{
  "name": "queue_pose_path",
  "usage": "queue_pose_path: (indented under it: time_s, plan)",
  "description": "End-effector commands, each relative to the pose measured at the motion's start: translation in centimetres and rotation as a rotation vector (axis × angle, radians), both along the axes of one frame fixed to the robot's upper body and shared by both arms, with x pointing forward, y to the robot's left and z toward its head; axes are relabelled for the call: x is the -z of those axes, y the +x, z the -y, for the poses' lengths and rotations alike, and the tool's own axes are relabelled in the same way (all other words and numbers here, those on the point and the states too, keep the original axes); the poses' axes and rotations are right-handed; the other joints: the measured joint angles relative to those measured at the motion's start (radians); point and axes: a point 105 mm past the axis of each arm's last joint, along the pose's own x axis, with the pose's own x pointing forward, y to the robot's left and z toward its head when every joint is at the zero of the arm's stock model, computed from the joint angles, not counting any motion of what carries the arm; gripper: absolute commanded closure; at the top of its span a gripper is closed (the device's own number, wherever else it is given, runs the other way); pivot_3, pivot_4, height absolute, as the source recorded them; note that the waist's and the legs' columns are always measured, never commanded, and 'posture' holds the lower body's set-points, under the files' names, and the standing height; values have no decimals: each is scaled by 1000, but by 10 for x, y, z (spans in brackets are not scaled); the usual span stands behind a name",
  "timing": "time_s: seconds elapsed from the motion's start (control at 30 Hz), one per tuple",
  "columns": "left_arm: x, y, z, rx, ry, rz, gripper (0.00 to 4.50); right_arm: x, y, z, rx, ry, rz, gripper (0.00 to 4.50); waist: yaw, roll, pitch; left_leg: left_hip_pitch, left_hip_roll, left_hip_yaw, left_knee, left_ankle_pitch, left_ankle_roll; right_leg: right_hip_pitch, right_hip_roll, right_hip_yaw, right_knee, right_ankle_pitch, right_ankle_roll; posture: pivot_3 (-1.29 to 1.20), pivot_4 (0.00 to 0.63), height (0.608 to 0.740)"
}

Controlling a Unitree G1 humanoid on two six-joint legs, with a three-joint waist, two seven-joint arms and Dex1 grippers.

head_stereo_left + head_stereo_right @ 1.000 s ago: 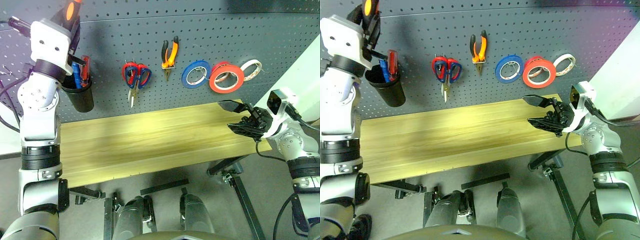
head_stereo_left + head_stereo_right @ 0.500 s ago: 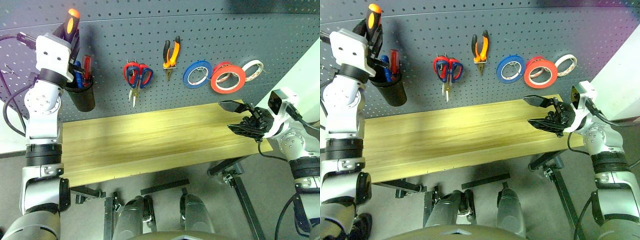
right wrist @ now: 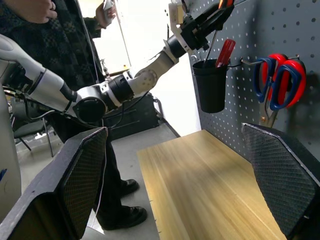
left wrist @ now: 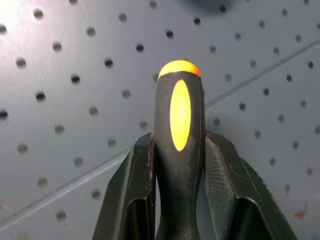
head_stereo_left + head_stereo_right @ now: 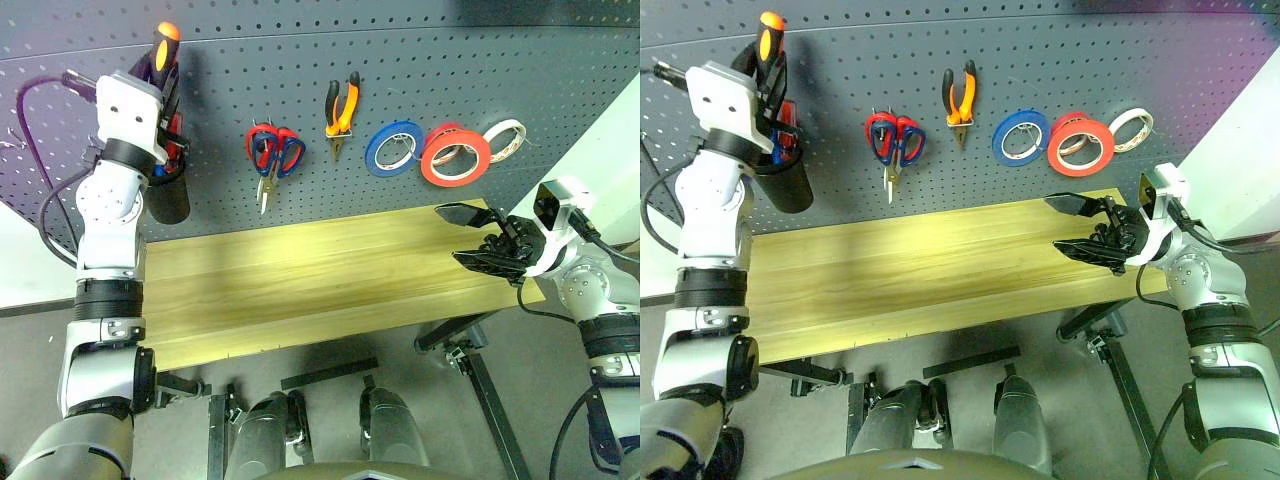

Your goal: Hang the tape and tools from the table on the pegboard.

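Left end effector [image 5: 160, 75] clamps the orange-and-black screwdriver [image 4: 179, 145], blade down, just above the black cup [image 5: 168, 198] on the pegboard [image 5: 420, 60]; next, lower and release. Right end effector [image 5: 470, 235] hangs wide open, empty.

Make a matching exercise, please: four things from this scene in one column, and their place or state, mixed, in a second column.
Things:
1. screwdriver
2. pliers
3. right gripper
4. black cup

Place or state:
a. open, over the table's right end
b. hanging on the pegboard, left of the blue tape
c. held in the left gripper
d. holds a red-handled screwdriver

Pairs: 1-c, 2-b, 3-a, 4-d
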Motion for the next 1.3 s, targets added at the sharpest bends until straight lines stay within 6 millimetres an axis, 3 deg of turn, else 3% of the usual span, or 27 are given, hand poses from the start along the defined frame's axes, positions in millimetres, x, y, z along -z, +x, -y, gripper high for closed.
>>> queue_pose_path:
  time_s: [0.03, 0.27, 0.5, 0.7, 1.1, 1.3]
  plan:
    - [-1, -13, 1, 2, 10, 42, 3533, -10, -1, 5, 14, -3, 46, 0, 0, 0, 0, 0, 0, 0, 0, 0, 0, 0, 0, 0, 0, 0, 0, -235, 151, 740]
    - [10, -26, -9, -41, -11, 28, 3533, -10, 0, 6, 18, -5, 45, 0, 1, 0, 0, 0, 0, 0, 0, -1, 1, -1, -1, 0, -1, 0, 0, -227, 146, 740]
    - [4, -39, -23, -93, -58, 41, 3533, -9, 3, 6, 24, -9, 43, 0, 0, 0, 0, 0, 0, 0, 0, -1, 1, -1, -1, 0, -1, 0, 0, -218, 143, 740]
    - [22, -46, -43, -146, -142, -18, 3533, -9, 4, 5, 27, -13, 47, 0, -2, 0, 0, 0, 0, 0, 0, -1, 1, -1, 0, 0, -1, 0, 0, -216, 143, 740]
    - [45, -42, -43, -126, -199, -109, 3533, -9, 4, 5, 26, -9, 50, 0, 1, 0, 0, 0, 0, 0, 0, -1, 1, -1, -1, 0, -1, 1, 0, -212, 150, 740]
    - [44, -39, -45, -167, -192, -99, 1615, -7, 4, 4, 27, -19, 54, 0, 2, 0, 0, 0, 0, 0, 0, -1, 1, -1, -1, 0, -1, 1, 0, -214, 154, 740]
